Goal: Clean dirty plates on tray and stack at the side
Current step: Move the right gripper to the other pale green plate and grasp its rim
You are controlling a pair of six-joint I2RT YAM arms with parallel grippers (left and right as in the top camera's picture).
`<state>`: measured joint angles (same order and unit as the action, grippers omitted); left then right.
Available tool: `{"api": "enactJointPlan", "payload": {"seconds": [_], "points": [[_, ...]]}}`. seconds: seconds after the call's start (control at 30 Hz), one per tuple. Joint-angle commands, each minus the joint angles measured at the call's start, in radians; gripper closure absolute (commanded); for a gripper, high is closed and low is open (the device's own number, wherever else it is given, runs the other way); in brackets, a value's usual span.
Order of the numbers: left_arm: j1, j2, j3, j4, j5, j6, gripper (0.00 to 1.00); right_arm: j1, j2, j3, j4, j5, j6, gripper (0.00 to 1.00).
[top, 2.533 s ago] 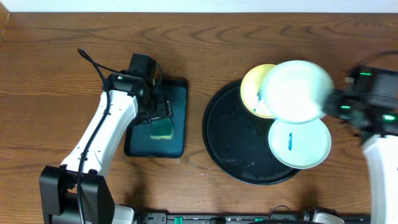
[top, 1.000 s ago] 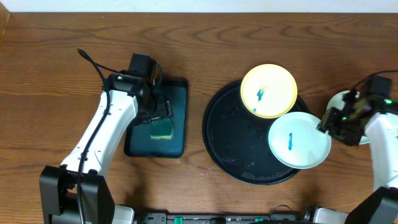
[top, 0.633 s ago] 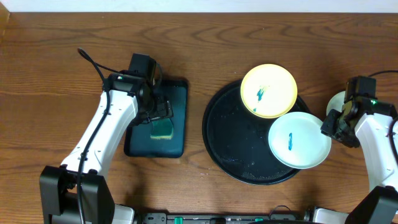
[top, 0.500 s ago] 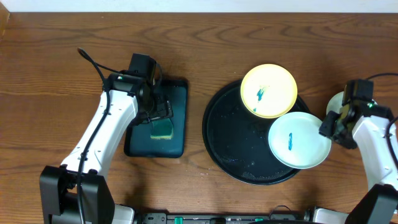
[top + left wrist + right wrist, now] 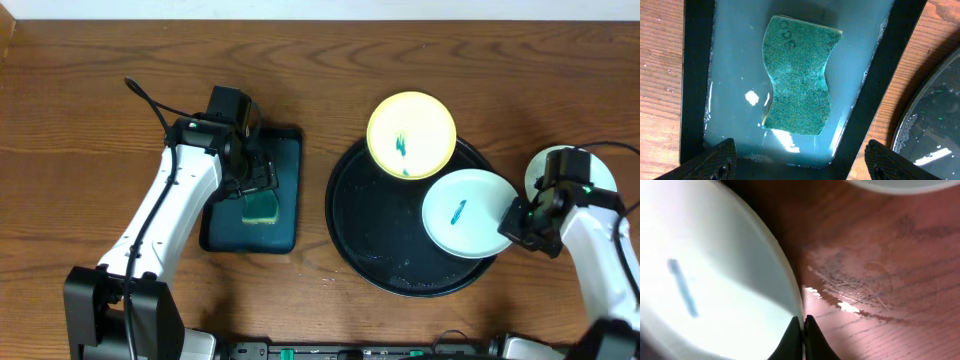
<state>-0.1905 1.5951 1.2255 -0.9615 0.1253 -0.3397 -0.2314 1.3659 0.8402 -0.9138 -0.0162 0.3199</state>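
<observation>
The left arm [image 5: 170, 215] is stretched forward over the teal tray [image 5: 288, 160]. The left gripper [image 5: 800, 161] is held above the green sponge [image 5: 797, 82] with its jaws spread wide and nothing between them. The right arm [image 5: 590, 240] is bent in from the right side. The right gripper [image 5: 803, 332] is pinched onto the rim of a smeared mint-white plate [image 5: 462, 213], which lies over the right part of the black tray [image 5: 375, 225]. The yellow plate [image 5: 411, 135] is set over the tray's far rim. A third plate [image 5: 553, 165], on the table [image 5: 80, 100], is partly hidden by the right arm. In the right wrist view the gripped plate is blurred and cut off.
</observation>
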Motion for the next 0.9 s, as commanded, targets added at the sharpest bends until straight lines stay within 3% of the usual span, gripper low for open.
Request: {"api": "enactJointPlan", "payload": {"seconds": [0.0, 0.13, 0.27, 0.4, 0.53, 0.6, 0.67, 0.77, 0.87], "points": [[0.004, -0.003, 0.0, -0.002, -0.002, 0.006, 0.18, 0.024, -0.101, 0.037, -0.01, -0.085, -0.071, 0.99], [0.004, -0.003, 0.0, -0.002, -0.002, 0.006, 0.18, 0.072, -0.13, 0.034, -0.009, -0.241, -0.105, 0.99], [0.004, -0.003, 0.0, -0.002, -0.002, 0.006, 0.18, 0.164, -0.103, -0.024, 0.033, -0.234, -0.074, 0.99], [0.004, -0.003, 0.0, -0.002, -0.002, 0.006, 0.18, 0.227, -0.045, -0.138, 0.15, -0.236, 0.016, 0.99], [0.004, -0.003, 0.0, -0.002, -0.002, 0.006, 0.17, 0.274, 0.007, -0.191, 0.281, -0.308, -0.029, 0.97], [0.004, -0.003, 0.0, -0.002, -0.002, 0.006, 0.17, 0.289, 0.013, -0.183, 0.316, -0.293, -0.045, 0.85], [0.004, -0.003, 0.0, -0.002, -0.001, 0.005, 0.18, 0.296, 0.01, -0.156, 0.329, -0.294, -0.045, 0.63], [0.004, -0.003, 0.0, -0.003, -0.001, 0.002, 0.18, 0.298, 0.008, -0.066, 0.267, -0.268, -0.063, 0.55], [0.004, -0.003, 0.0, -0.002, -0.002, 0.002, 0.17, 0.298, 0.007, 0.052, 0.162, -0.241, -0.124, 0.54]]}}
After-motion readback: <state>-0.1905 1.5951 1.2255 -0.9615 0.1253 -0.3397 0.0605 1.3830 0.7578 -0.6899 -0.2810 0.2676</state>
